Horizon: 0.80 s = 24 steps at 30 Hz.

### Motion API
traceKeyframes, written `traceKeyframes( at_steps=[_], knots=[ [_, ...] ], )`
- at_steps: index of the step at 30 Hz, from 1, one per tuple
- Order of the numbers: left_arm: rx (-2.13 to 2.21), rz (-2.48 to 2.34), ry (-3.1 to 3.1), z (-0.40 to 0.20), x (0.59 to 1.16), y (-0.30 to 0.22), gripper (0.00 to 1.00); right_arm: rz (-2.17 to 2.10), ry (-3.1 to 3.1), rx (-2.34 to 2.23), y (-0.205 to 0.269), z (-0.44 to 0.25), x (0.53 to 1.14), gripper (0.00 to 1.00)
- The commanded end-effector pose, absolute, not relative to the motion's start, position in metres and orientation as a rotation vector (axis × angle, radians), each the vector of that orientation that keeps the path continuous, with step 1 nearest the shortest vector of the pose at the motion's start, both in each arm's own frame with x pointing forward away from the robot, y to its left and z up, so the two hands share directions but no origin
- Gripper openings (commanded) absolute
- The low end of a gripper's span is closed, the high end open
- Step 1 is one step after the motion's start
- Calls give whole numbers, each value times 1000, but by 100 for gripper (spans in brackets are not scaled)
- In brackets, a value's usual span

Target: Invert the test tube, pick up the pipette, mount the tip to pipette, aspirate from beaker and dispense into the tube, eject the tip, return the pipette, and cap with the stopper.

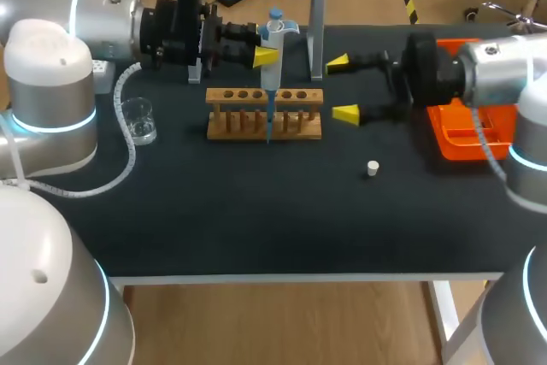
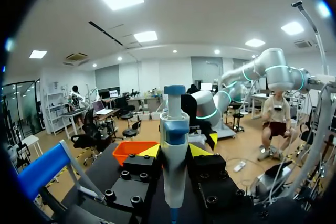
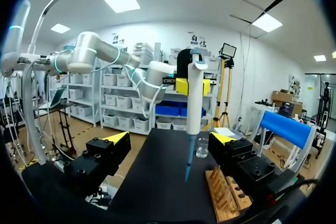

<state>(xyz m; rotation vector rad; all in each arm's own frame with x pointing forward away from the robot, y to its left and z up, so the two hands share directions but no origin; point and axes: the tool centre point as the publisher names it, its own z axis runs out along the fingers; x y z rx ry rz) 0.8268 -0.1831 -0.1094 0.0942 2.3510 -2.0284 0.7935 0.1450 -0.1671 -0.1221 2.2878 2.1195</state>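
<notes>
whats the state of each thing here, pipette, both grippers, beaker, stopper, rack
pipette: upright, blue tip mounted, pointing down at the rack
left gripper: jaws shut on the pipette
right gripper: jaws open, empty
beaker: upright on the table, untouched
stopper: loose on the table, capping nothing
rack: standing upright

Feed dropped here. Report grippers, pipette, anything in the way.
Left gripper shut on pipette, upright over the rack. Right gripper open, empty, beside rack. Nothing blocking; stopper loose on table.
</notes>
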Motion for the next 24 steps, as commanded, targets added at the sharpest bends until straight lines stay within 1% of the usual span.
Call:
traceKeyframes(
  at_steps=[1, 10, 24],
  knots=[
    [94, -2028, 2350, -109, 827, -184, 0, 2139, 2259, -111, 169, -169, 801, 100],
    [94, -2028, 2350, -109, 827, -184, 0, 2177, 2240, -96, 199, -159, 820, 100],
    [94, -2028, 2350, -109, 827, -184, 0, 2247, 2226, -60, 232, -157, 842, 100]
  ],
)
